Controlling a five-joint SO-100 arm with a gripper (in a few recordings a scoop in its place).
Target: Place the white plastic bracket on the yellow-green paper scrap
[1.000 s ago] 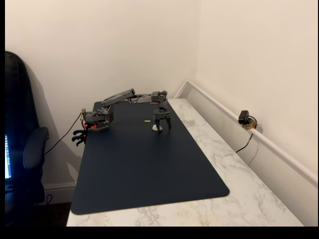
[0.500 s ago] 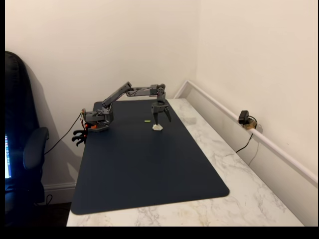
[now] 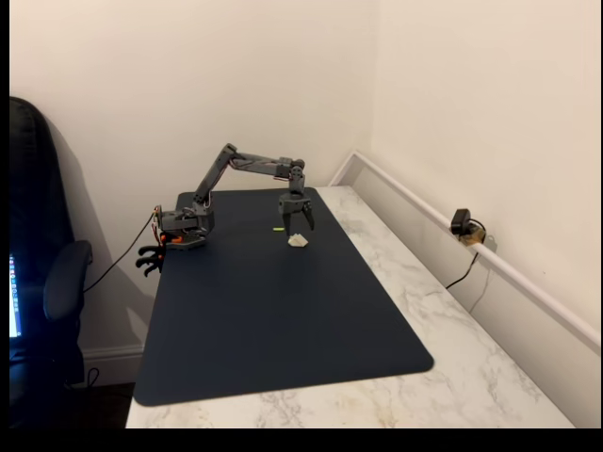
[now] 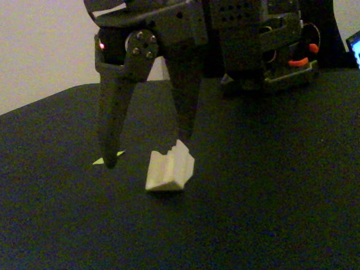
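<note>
One white plastic bracket on mat, at 4 o'clock from yellow-green paper scrap, not on it. Fingers spread wide, empty, above. Step: pre-grasp; next, descend and close on bracket.

Cream-white bracket, yellow-green scrap, dark navy mat, grey end effector.

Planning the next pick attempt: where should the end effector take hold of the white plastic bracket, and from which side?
Probably from straight above, closing across the narrow width of the white plastic bracket. It lies free on the dark mat, a small block with long, fairly flat sides and a stepped top. The end effector is open just above it.
</note>
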